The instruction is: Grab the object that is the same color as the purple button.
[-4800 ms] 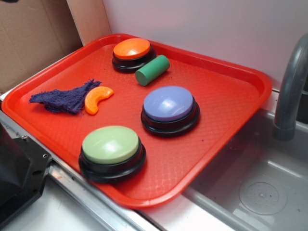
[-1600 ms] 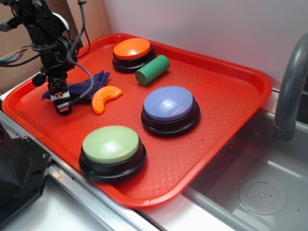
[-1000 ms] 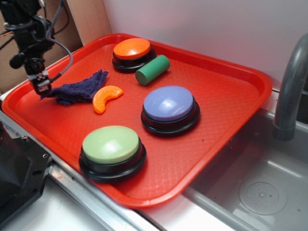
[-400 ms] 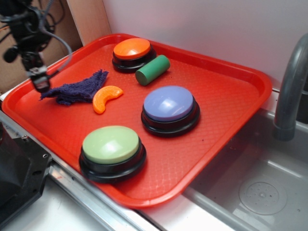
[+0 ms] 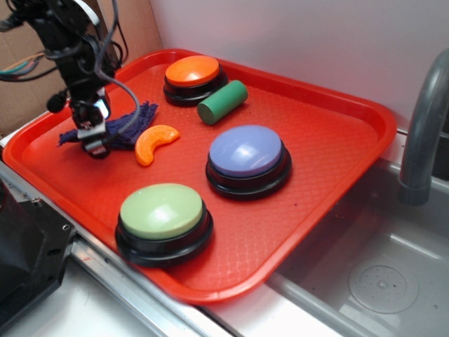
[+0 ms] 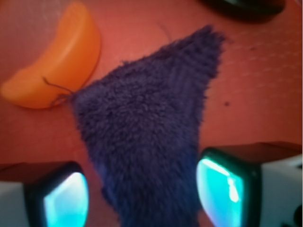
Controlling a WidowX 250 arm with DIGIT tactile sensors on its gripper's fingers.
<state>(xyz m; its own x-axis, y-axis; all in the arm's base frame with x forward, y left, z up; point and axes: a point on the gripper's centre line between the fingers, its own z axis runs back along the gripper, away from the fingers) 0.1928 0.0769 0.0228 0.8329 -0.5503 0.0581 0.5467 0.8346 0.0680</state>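
Observation:
The object, a dark purple fuzzy rag, lies flat on the left part of the red tray. My gripper points down over the rag's left half and hides part of it. In the wrist view the rag runs between the two fingers; my gripper is open, with red tray showing between the left pad and the cloth, while the right pad sits at the cloth's edge. The purple button stands mid-tray, well to the right.
An orange slice lies just right of the rag, its tip touching the rag. An orange button and a green cylinder are at the back, and a green button at the front. A sink and faucet are on the right.
The gripper has swung from the tray's left edge rightwards and down over the rag, which now lies between its open fingers. The rag has stayed put in the last second.

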